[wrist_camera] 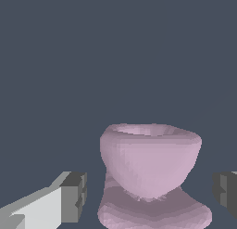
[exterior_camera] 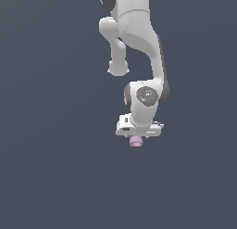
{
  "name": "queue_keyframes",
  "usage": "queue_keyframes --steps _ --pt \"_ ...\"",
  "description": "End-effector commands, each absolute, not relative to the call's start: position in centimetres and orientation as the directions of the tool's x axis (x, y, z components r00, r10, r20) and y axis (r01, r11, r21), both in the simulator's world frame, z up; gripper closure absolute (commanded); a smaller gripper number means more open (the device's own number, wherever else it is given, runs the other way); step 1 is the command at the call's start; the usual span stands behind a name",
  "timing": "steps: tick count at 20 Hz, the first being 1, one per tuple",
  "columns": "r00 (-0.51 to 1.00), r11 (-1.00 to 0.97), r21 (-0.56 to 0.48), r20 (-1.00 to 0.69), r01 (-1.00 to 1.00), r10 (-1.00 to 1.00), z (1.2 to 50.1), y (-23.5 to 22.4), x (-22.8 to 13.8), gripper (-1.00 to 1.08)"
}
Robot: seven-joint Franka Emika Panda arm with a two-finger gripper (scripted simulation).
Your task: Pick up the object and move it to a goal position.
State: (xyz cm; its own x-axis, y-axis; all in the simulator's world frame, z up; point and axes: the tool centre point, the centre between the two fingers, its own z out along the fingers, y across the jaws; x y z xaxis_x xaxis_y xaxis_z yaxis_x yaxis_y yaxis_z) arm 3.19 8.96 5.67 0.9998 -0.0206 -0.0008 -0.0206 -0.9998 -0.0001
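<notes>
Showing beneath my white gripper, the pale pink object sits directly under the hand; in the wrist view the object lies between the spread fingertips, clear gaps either side, jaws released.

One pink object, one arm, one hand.

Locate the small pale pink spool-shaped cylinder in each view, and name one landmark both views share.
Exterior view: the small pale pink spool-shaped cylinder sits just below the white gripper, a little right of centre.
Wrist view: it fills the lower middle, standing between the two grey-tipped fingers, with a gap on either side.
Shared landmark: the gripper itself, seen whole from outside and only as fingers at the wrist.
</notes>
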Motion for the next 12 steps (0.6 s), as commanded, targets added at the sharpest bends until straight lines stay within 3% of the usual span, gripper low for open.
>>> queue_keyframes --steps 1,6,7,12 --pt "1.000 -1.000 0.000 0.000 -0.021 -0.021 4.53 8.98 3.18 -0.92" --pt "1.000 -1.000 0.000 0.000 -0.022 -0.022 3.95 8.99 3.32 -0.92" --pt "1.000 -1.000 0.000 0.000 -0.022 -0.022 3.95 8.99 3.32 1.08" --pt "1.000 -1.000 0.000 0.000 -0.022 -0.022 3.95 8.99 3.32 1.08"
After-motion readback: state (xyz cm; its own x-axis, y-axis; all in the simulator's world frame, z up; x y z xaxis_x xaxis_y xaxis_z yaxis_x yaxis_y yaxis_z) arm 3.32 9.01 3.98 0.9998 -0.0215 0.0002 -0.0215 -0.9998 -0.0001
